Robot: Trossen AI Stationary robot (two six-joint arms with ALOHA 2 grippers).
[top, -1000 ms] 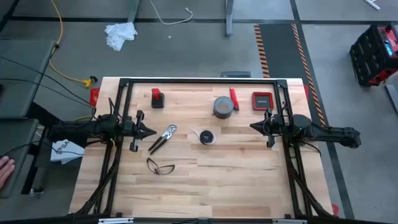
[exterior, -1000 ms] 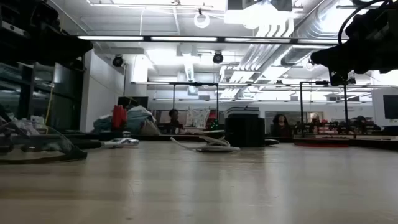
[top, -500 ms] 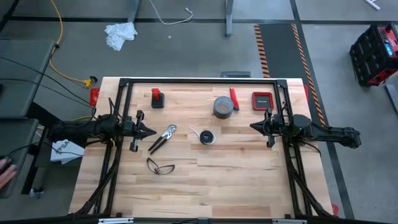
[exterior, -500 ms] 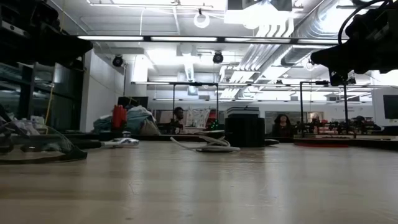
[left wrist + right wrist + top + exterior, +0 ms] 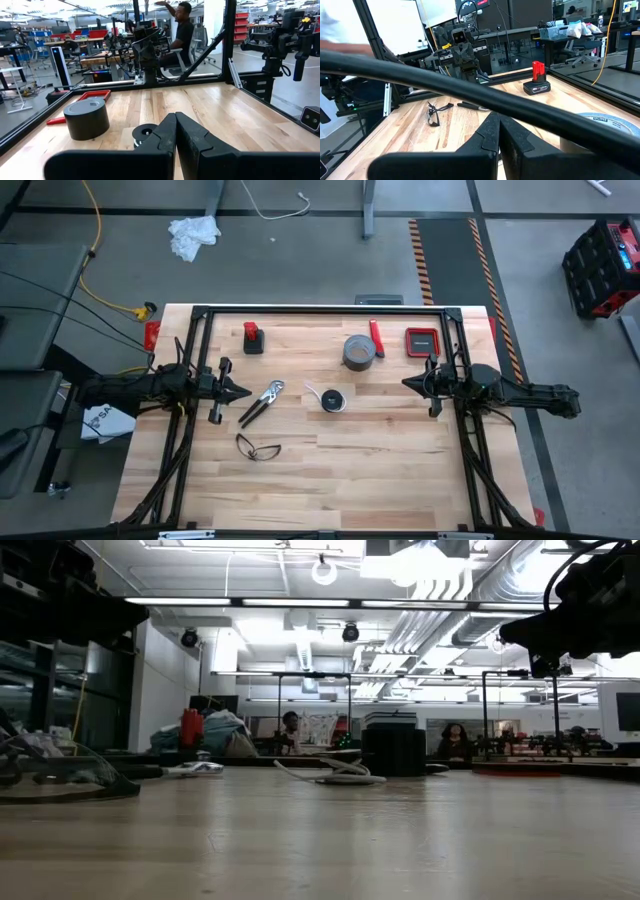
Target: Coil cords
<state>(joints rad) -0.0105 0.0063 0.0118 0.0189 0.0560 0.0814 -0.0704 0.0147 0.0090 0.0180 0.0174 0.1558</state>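
Nothing moved: white cord [image 5: 318,393] sits wound on black spool [image 5: 332,399].

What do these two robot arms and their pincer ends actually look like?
Both arms are dark, almost black, slim and jointed, with thin black cables trailing along them. The left gripper and right gripper each end in two matte black tapering jaws that narrow to a point. No markings show on them.

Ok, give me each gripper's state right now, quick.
Left gripper: closed, holding nothing, at the table's left side.
Right gripper: closed, holding nothing, at the table's right side, apart from the cord spool.
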